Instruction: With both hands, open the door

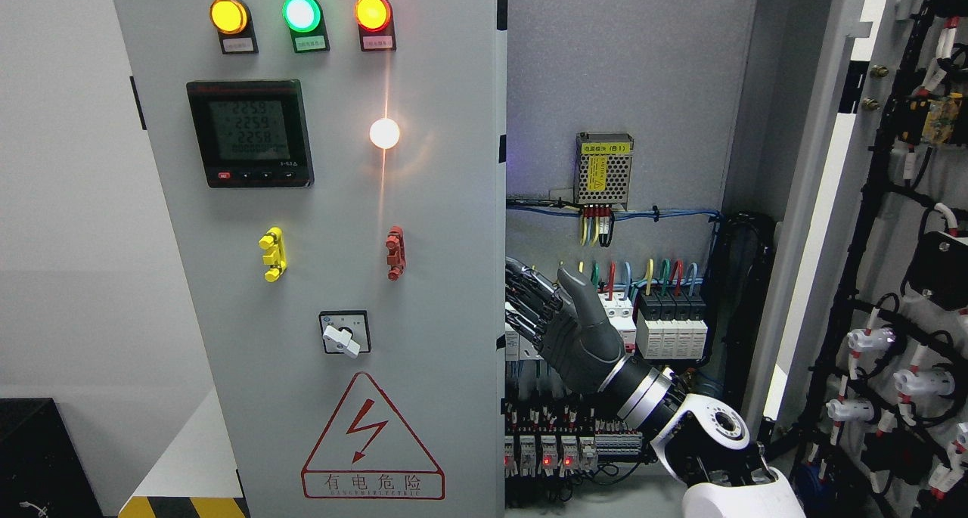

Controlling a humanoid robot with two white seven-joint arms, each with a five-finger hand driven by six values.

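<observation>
The right door [832, 200] stands swung open; the left door [318, 238] is closed. The right hand [563, 329] reaches its inner edge, fingers [525, 306] extended, holding nothing. Next: hook the edge, pull outward

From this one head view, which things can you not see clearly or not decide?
- Right hand fingertips: hidden behind the left door edge, so whether they grip it cannot be told.
- Left arm: not in view.
- Right door: cut off by the picture's right edge.
- Labels under the indicator lamps: too small to read.
- Lower breakers: partly covered by the forearm.
</observation>
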